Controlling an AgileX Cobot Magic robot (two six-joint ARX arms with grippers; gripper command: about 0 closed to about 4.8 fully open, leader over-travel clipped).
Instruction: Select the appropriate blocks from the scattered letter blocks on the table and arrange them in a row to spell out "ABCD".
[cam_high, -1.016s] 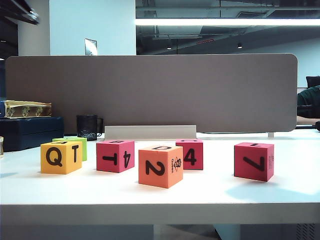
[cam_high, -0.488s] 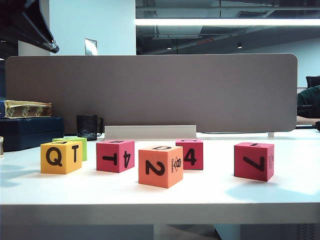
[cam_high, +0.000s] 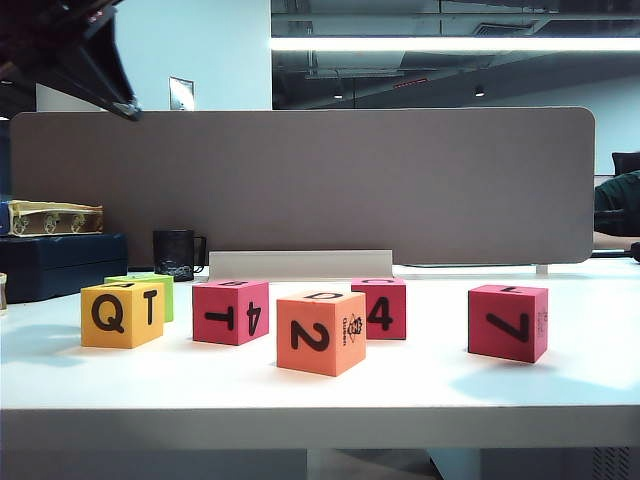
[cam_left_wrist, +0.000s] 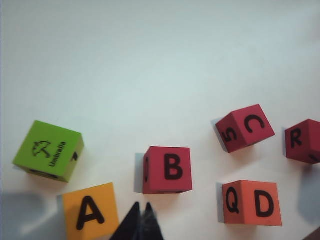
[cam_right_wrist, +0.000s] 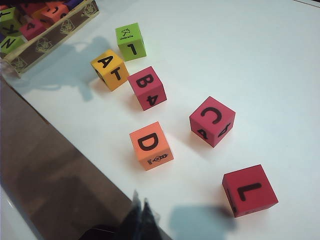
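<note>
With our left end effector (cam_left_wrist: 141, 221) and right end effector (cam_right_wrist: 140, 214) both pressed together and empty above the tabletop (cam_left_wrist: 150, 60), the A block (cam_left_wrist: 90, 212), B block (cam_left_wrist: 167, 169), C block (cam_left_wrist: 245, 128) and D block (cam_left_wrist: 251, 202) lie scattered, no row begun.

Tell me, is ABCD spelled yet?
Not yet. Nothing is lined up: the yellow A block, red B block, red C block and orange D block sit scattered. The left hand hangs shut and empty above A and B; the right hand is shut and empty too. All four still need moving.
</note>
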